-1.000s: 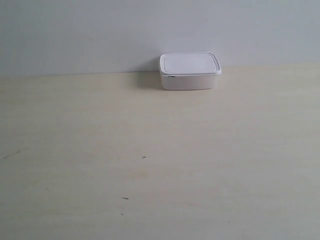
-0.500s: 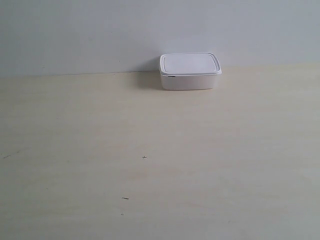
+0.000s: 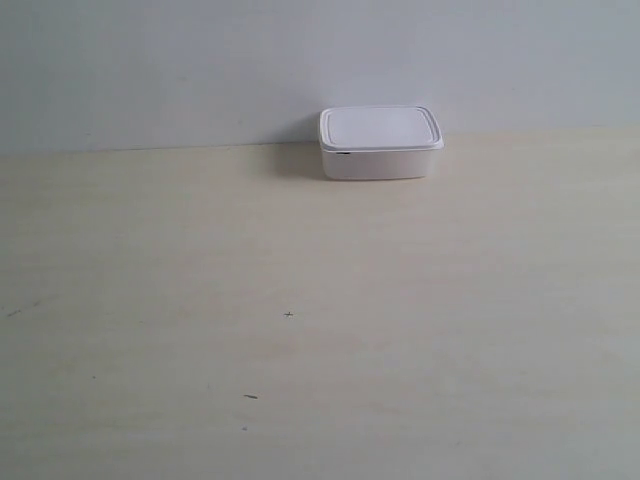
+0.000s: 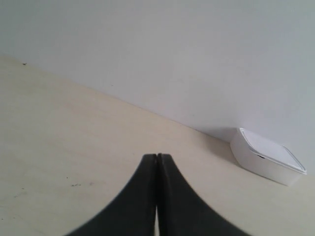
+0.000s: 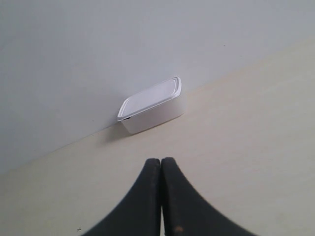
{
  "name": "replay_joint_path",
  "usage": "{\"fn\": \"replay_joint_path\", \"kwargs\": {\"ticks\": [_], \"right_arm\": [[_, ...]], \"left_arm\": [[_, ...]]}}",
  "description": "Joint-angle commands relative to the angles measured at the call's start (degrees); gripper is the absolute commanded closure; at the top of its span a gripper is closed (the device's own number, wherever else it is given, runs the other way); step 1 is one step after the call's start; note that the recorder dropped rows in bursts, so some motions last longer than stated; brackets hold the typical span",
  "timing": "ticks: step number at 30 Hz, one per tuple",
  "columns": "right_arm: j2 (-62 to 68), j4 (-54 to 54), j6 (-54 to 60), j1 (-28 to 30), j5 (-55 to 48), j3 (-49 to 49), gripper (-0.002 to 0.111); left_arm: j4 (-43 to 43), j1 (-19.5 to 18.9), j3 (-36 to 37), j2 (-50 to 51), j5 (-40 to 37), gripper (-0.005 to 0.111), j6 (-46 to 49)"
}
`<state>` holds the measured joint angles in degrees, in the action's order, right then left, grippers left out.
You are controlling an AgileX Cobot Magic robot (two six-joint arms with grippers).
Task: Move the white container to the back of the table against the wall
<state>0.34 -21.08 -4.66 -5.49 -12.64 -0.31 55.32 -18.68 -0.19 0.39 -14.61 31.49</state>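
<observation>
The left pincer (image 4: 157, 157) is closed tip to tip, gripping nothing. The right pincer (image 5: 161, 161) is likewise pressed together and empty. Only the wrist views show them, both well apart from the white container (image 3: 378, 143). The exterior view places it upper centre-right of the frame, lid on, at the back edge of the surface (image 3: 300, 260), right at the wall (image 3: 200, 60).
</observation>
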Motion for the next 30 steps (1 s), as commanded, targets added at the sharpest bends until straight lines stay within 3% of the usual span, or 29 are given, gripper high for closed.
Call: {"fn": "replay_joint_path", "kwargs": {"ticks": [1, 5, 9, 14, 16, 20, 30], "right_arm": [[-0.34, 0.22, 0.14, 0.34, 0.55, 0.31, 0.108], [-0.34, 1.03, 0.14, 0.30, 0.44, 0.31, 0.108], [-0.34, 18.51, 0.14, 0.30, 0.56, 0.31, 0.108], [-0.34, 27.33, 0.14, 0.30, 0.39, 0.31, 0.108], [-0.34, 29.41, 0.14, 0.30, -1.39, 0.31, 0.108], [-0.34, 30.66, 0.14, 0.14, -3.67, 0.31, 0.108], [-0.34, 30.00, 0.14, 0.17, -3.60, 0.31, 0.108]], "left_arm": [[-0.28, -0.19, 0.19, -0.39, -0.12, 0.107, 0.22], [-1.92, -0.19, 0.19, -0.39, -0.62, 0.107, 0.22], [-10.52, -0.19, 0.19, -0.39, -0.50, 0.107, 0.22], [-31.95, -0.19, 0.19, -0.39, -0.62, 0.107, 0.22], [-35.88, -0.19, 0.19, -0.39, -0.85, 0.107, 0.22], [-36.83, -0.19, 0.19, -0.39, -6.66, 0.107, 0.22], [-35.19, -0.19, 0.19, -0.39, -6.68, 0.107, 0.22]]}}
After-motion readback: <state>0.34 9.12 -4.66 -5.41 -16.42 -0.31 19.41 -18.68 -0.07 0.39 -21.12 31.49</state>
